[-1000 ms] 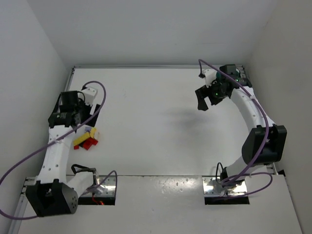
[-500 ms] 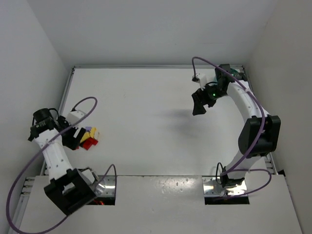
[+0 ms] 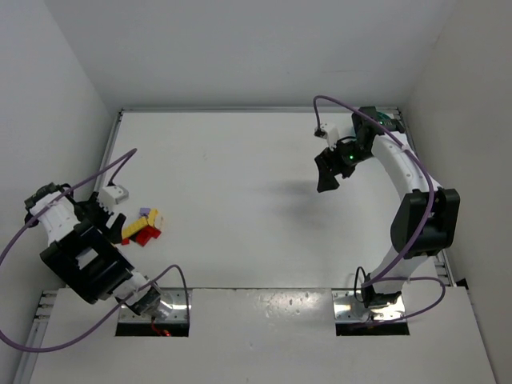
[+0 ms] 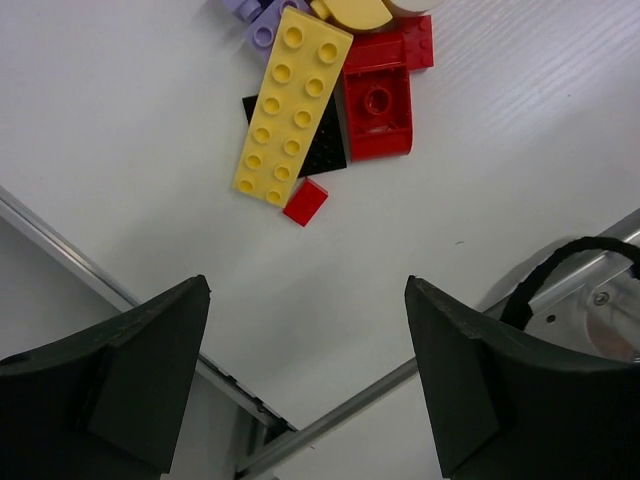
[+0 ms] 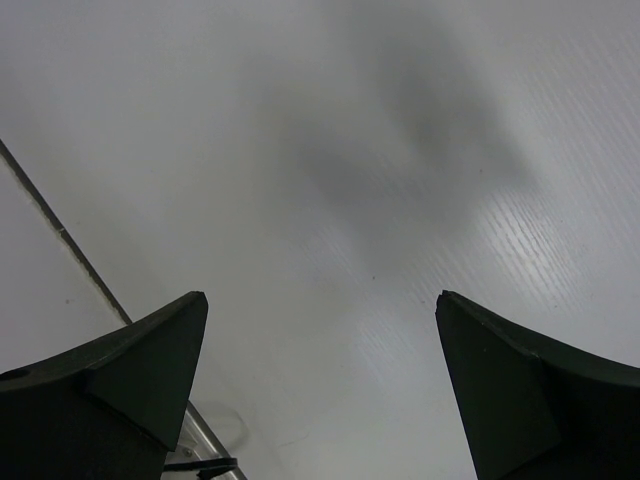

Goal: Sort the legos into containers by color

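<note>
The legos point(image 3: 142, 226) lie in a small pile at the left of the table. In the left wrist view I see a long yellow brick point(image 4: 293, 110), a red brick point(image 4: 378, 105), a tiny red piece point(image 4: 305, 202), a black plate point(image 4: 322, 155), a pale purple brick point(image 4: 255, 12) and a cream one point(image 4: 360, 10). My left gripper point(image 3: 112, 222) point(image 4: 308, 290) is open and empty, just left of the pile. My right gripper point(image 3: 328, 172) point(image 5: 320, 297) is open and empty above bare table at the back right. Only a sliver of the teal dish point(image 3: 390, 119) shows behind the right arm.
White walls close in the table point(image 3: 240, 176) on the left, back and right. A metal rail point(image 4: 60, 245) runs along the table's left edge, close to my left gripper. Purple cables loop off both arms.
My left arm has swung back and folded toward the near left; its gripper now sits left of the pile. My right gripper has shifted a little left. The legos have not moved.
</note>
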